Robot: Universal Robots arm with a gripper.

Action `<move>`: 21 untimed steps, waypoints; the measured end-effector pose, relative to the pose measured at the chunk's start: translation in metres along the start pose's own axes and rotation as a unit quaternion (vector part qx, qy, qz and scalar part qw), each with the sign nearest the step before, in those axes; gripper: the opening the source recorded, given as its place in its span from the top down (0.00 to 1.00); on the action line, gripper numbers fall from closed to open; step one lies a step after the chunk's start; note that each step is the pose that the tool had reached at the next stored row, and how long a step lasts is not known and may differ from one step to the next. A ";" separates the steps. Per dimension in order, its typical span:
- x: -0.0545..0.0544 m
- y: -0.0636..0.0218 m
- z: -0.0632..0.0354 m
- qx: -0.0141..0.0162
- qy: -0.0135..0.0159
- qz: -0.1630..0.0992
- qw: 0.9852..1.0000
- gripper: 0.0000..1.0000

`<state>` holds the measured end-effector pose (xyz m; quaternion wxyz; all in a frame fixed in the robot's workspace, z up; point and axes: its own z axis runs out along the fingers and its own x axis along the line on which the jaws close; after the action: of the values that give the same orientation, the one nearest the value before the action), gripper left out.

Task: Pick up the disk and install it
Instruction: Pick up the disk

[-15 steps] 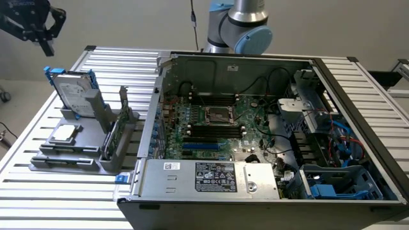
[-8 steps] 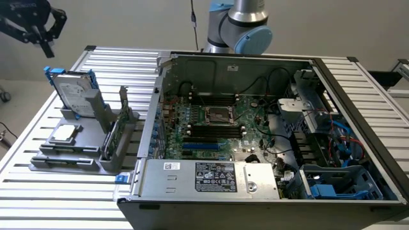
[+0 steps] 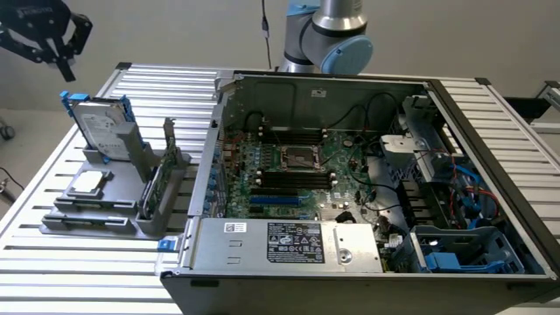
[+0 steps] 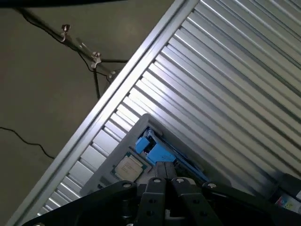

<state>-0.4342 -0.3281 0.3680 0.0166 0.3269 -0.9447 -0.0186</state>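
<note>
1. Two fingers (image 4: 156,183) of the gripper (image 4: 164,173) are pressed together and pinch nothing; it is empty.
2. The gripper (image 3: 64,67) hangs at the upper left of the exterior view, above the disk (image 3: 103,128) and apart from it, with no contact.
3. The disk stands on edge in a grey holder (image 3: 96,220) at the exterior view's left. Its blue carrier frame is uppermost, and in the wrist view that frame (image 4: 155,151) sits just beyond the fingertips.
4. Step in hand, by judgement: the approach for pick-up. The disk is not lifted and not installed. A grasp would call for the fingers to part and line up with the disk's upper edge.
5. A small square chip (image 3: 90,184) lies flat in the holder near the disk. A green card (image 3: 160,172) stands upright beside it.
6. The surface is a slatted aluminium table (image 3: 70,262). An open computer case (image 3: 315,88) takes the centre and right, with the arm (image 3: 337,33) behind it. Past the table edge is a pale wall — and, in the wrist view, a dull floor (image 4: 47,94).
</note>
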 end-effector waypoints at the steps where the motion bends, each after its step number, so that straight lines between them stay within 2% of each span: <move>1: 0.000 0.0000 0.0008 0.000 0.000 -0.010 1.000 0.89; 6: 0.000 -0.0002 0.0049 0.002 0.002 -0.055 0.998 0.89; 11: 0.000 -0.0003 0.0078 0.004 0.003 -0.100 0.995 0.89; 12: 0.000 -0.0002 0.0082 0.006 0.002 -0.108 0.994 0.89; 14: 0.000 -0.0003 0.0090 0.013 -0.003 -0.121 0.993 0.89; 17: 0.000 -0.0002 0.0099 0.024 -0.012 -0.139 0.990 0.89; 18: 0.000 -0.0002 0.0102 0.027 -0.014 -0.145 0.989 0.89; 21: 0.000 -0.0003 0.0104 0.030 -0.017 -0.169 0.985 0.89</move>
<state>-0.4341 -0.3278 0.3575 -0.0127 0.4820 -0.8761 0.0019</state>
